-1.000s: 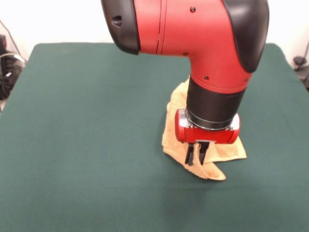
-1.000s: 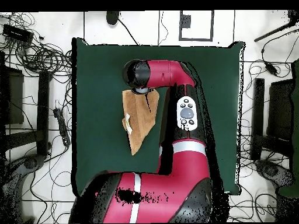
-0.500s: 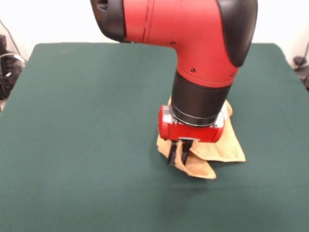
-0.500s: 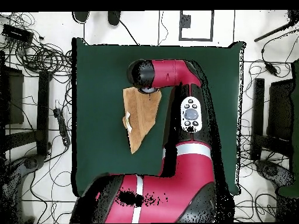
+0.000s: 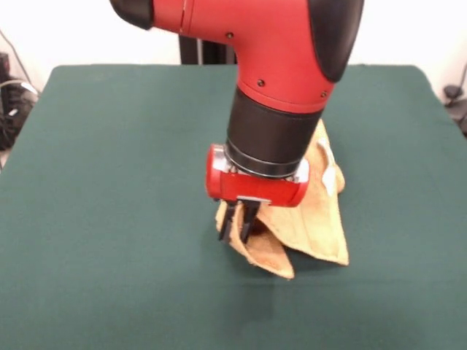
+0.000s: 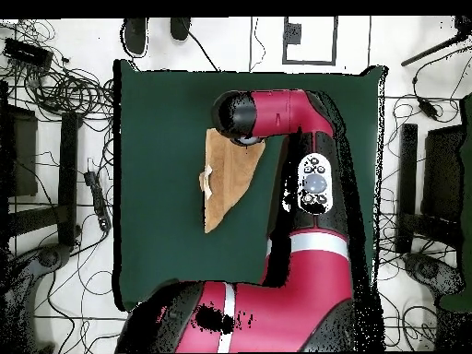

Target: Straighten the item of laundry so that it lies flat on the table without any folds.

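Bench, large, rectangular, dark green felt-like top; fills most of the front view and occupies the upper middle of the overhead view.

Towel, small, orange-tan terry cloth; lies right of centre in the front view, crumpled and folded over itself. One layer spreads to a pointed corner at lower right; a second flap curls beneath it toward the lower middle of the frame, ending in a rounded fold. A small white label shows on its upper right part. In the overhead view the towel reads as a tapering wedge, broad at the top beneath the arm's head and narrowing to a point at lower left, with a pale patch on its left edge.

Arm, red and black, descends from the top of the front view to a black cylindrical wrist and a red end block. In the overhead view it rises along the right side of the bench and bends left over the towel's upper end.

Pincer, two dark fingers below the red block, drawn close together and pinching the towel's left edge, a little above the bench surface.
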